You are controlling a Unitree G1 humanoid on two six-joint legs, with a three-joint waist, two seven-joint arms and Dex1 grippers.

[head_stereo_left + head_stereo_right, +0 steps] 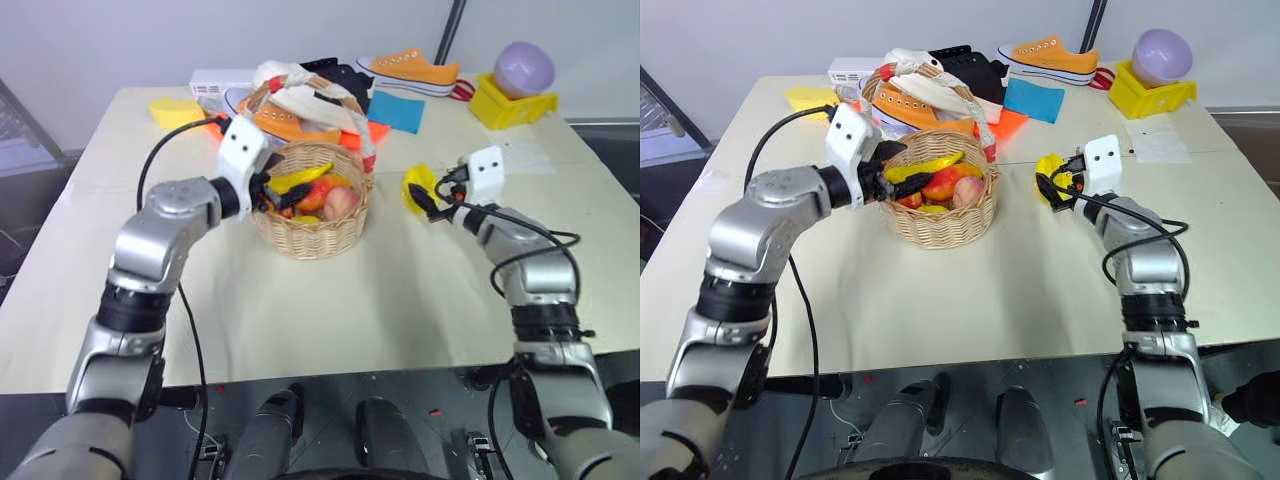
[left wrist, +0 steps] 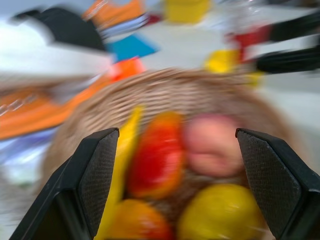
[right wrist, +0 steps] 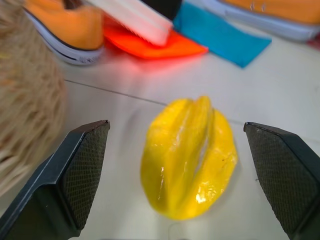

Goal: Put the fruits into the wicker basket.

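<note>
Banana (image 1: 297, 180) in basket (image 1: 312, 236), left hand (image 2: 172, 175) released above it; right hand (image 3: 180, 175) spread wide around starfruit (image 3: 189, 159) on surface (image 1: 330, 310); next: clench, carry to basket

Left gripper (image 2: 172, 185) level, angled forward and right, jaws spread wide. Right gripper (image 3: 180, 175) level, pointing forward, 2 fingers wide apart.

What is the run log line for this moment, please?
left gripper: open over round wicker basket | right gripper: open around ridged yellow starfruit | starfruit: on table
</note>
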